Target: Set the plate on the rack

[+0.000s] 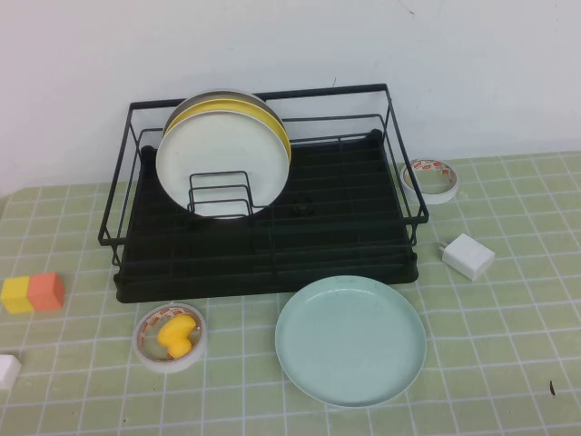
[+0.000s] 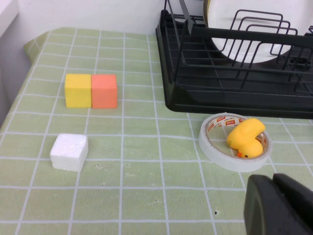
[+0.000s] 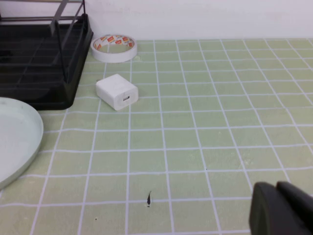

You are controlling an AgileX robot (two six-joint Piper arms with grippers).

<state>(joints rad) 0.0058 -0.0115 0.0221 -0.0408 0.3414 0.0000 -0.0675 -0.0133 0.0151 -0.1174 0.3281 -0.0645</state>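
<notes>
The pale mint-green plate (image 1: pixel 350 340) lies flat on the table just in front of the black wire rack (image 1: pixel 263 238); its edge also shows in the right wrist view (image 3: pixel 14 142). The rack holds a cream-white plate (image 1: pixel 221 163) and a yellow plate (image 1: pixel 272 127) upright behind its dividers. Neither gripper shows in the high view. My left gripper (image 2: pixel 279 205) is shut and empty, near the front left of the table. My right gripper (image 3: pixel 282 209) is shut and empty, over the table to the right of the plate.
A tape roll (image 1: pixel 170 337) with a yellow duck (image 1: pixel 177 332) inside lies left of the plate. Yellow and orange blocks (image 1: pixel 33 292) and a white cube (image 1: pixel 7 371) sit far left. A white charger (image 1: pixel 467 255) and another tape roll (image 1: pixel 430 179) sit right of the rack.
</notes>
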